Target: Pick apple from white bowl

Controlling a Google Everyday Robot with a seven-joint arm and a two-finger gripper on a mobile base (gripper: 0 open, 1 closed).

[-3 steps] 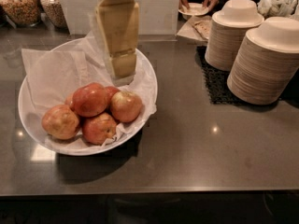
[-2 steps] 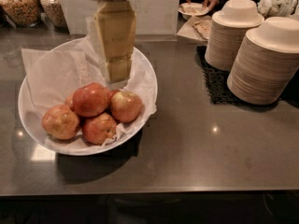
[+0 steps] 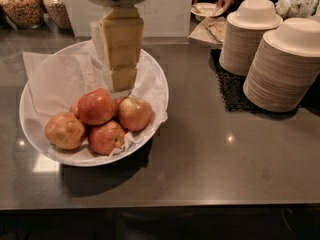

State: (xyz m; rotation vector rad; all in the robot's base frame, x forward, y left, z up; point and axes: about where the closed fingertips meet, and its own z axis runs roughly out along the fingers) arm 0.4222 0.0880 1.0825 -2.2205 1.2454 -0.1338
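camera view: the gripper (image 3: pixel 122 84) hangs tilted over the back half of the white bowl (image 3: pixel 80 160), its tip just behind the apple (image 3: pixel 96 106). whether it is released or clenched cannot be told, and it grasps nothing visible. the apple sits on top of the pile in the bowl, on crinkled paper (image 3: pixel 55 79), with a paler apple (image 3: pixel 65 130) at its left and two smaller apples (image 3: pixel 106 137) (image 3: pixel 134 113) beside it. the bowl stands on a dark counter (image 3: pixel 210 154). stacked cream bowls (image 3: pixel 287 66) stand well apart at right.
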